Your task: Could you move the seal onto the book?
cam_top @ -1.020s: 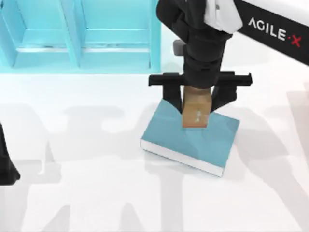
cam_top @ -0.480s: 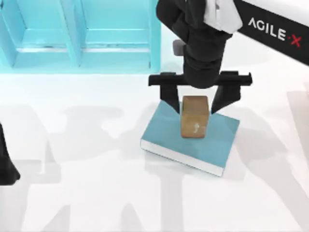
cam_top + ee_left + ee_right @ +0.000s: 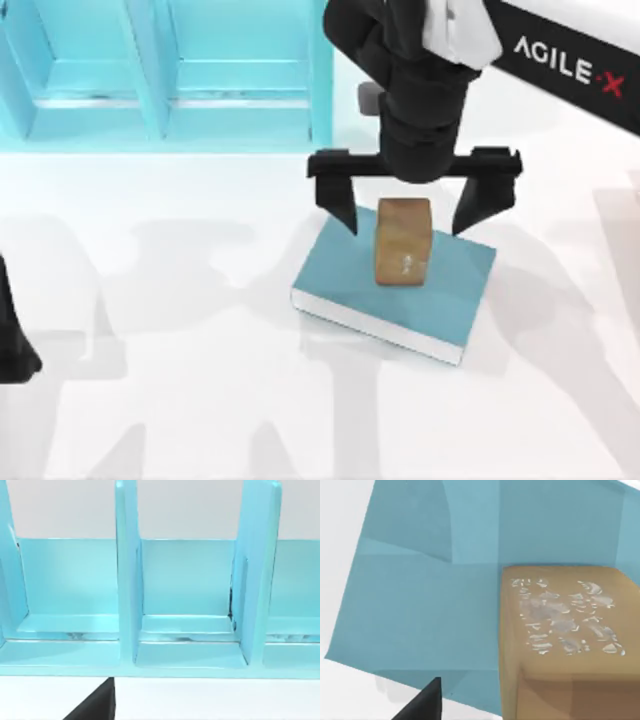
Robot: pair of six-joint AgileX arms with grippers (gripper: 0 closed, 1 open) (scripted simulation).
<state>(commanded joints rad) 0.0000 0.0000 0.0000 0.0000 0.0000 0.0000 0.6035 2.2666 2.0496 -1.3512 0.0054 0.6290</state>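
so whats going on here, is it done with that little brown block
The right gripper hangs open just above the seal, its fingers spread to either side and not touching it. The seal stands upright on the book, which lies on the white table in front of the teal shelf unit. So the placing looks done, with the arm apparently about to pull away. The left arm sits parked at the table's left edge.

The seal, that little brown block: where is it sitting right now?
In the top view the seal stands upright on the book, right of the table's middle, between the spread fingers of the right tool and touching neither.
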